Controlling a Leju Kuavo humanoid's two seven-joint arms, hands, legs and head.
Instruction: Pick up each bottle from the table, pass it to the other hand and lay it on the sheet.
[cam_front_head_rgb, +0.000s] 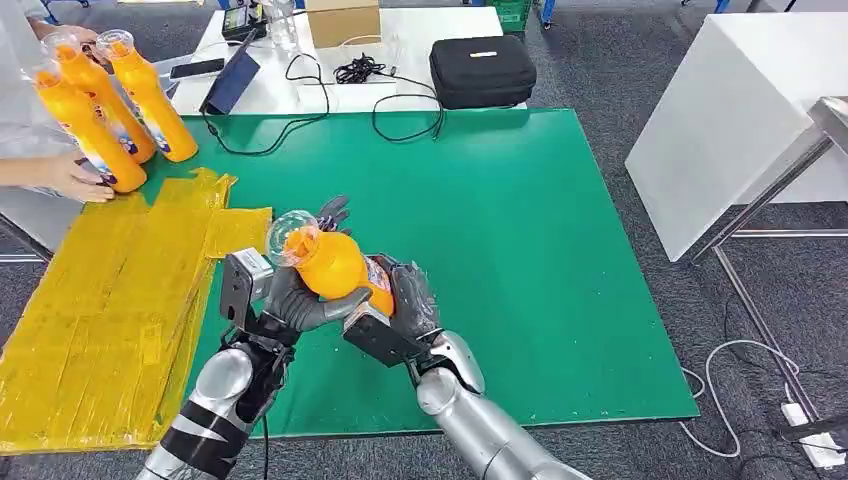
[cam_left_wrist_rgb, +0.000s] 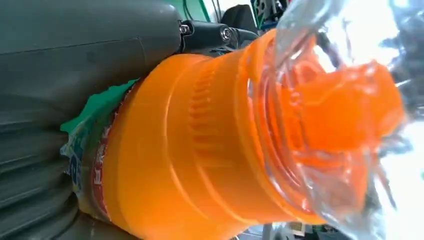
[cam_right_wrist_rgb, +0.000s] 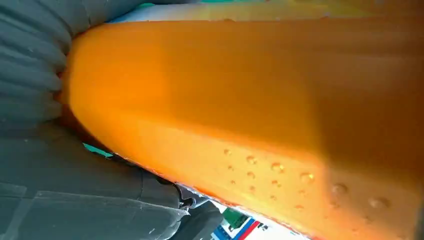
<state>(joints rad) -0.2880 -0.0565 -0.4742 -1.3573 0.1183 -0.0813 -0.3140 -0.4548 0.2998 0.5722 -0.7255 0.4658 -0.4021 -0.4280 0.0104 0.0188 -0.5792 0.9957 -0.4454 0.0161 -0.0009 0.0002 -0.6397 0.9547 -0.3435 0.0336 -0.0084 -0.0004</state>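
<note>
Midair, orange bottle (cam_front_head_rgb: 335, 268) with clear cap, gripped by left hand (cam_front_head_rgb: 300, 305) and right hand (cam_front_head_rgb: 405, 300) together

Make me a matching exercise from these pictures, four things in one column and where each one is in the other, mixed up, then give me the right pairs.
Things:
1. Bottle
2. Three bottles
3. Black case
4. Yellow sheet

Places:
A. On the white table beyond the green mat
B. Held between both robot hands over the green mat
C. Spread flat along the mat's left side
D. At the far left, with a person's hand on them

Pairs: 1-B, 2-D, 3-A, 4-C

The left robot hand and right robot hand both grip the bottle.
</note>
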